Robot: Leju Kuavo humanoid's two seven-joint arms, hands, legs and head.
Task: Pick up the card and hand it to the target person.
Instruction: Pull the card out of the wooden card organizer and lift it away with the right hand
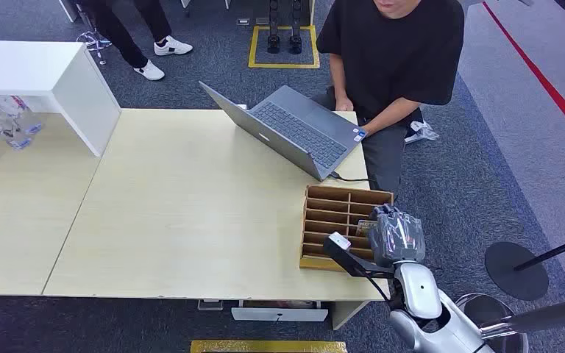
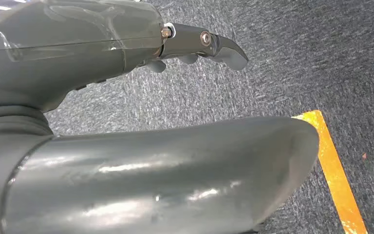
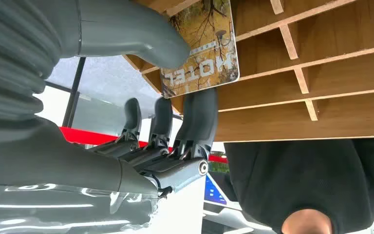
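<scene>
The card (image 3: 202, 48), printed with an autumn scene and the word MOTEL, is pinched between the thumb and a finger of my right hand (image 3: 165, 126). It is held over the slots of a wooden organizer box (image 3: 321, 73). In the head view my right hand (image 1: 396, 234) hovers at the right side of that box (image 1: 338, 209), with the card (image 1: 361, 227) just showing at its fingers. A person in a black shirt (image 1: 393, 51) sits at the far side of the table. My left hand (image 2: 78, 48) hangs over the carpet, fingers apart and holding nothing.
An open grey laptop (image 1: 294, 132) lies on the light wooden table (image 1: 191, 206) in front of the person, its cable running beside the box. A white cabinet (image 1: 44, 81) stands at the far left. Another person's legs (image 1: 140, 37) stand behind. A black stand base (image 1: 516, 269) sits on the carpet.
</scene>
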